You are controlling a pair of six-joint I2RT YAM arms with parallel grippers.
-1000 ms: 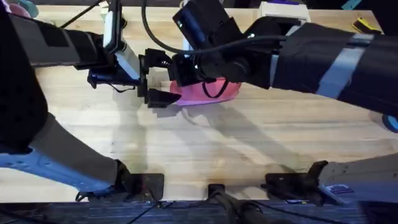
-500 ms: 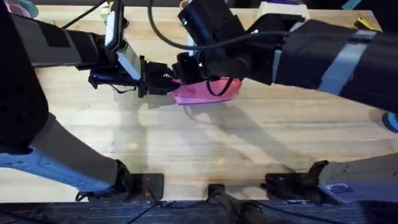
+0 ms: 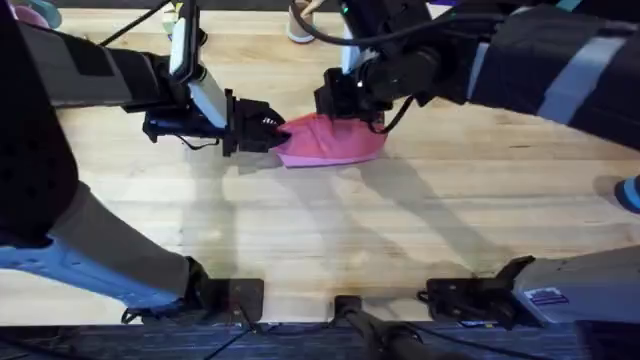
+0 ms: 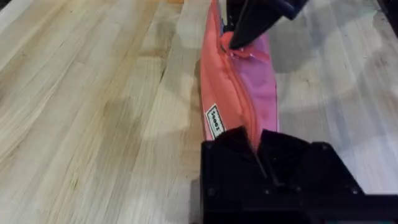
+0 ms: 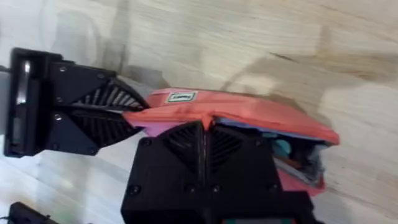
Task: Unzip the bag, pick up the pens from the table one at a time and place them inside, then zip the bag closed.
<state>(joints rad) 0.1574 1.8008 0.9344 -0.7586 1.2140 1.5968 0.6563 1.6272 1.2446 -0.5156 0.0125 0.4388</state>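
The bag (image 3: pixel 332 142) lies on the counter (image 3: pixel 330 240) toward its far edge, near the middle, stretched between the two arms. The left gripper (image 3: pixel 268 133) has its jaws pressed onto the bag's left end, pinching the fabric. The right gripper (image 3: pixel 345 103) has its jaws closed on something small along the zipper line, most likely the pull; the right wrist view shows the far end of the bag already gaping, with something teal and orange inside.

The main risk, as I judge it, is the pull slipping from the right jaws: a small tab held by a narrow pinch can pop free if the arm drags at an angle to the zipper. A second risk is the left end sliding out of its pinch, since soft fabric gives; the whole bag would then skid along the counter with the zipper unmoved. Bunched fabric could also jam the slider.

A small white label (image 4: pixel 214 121) is sewn near the left end of the bag. It carries dark print, too small to read.
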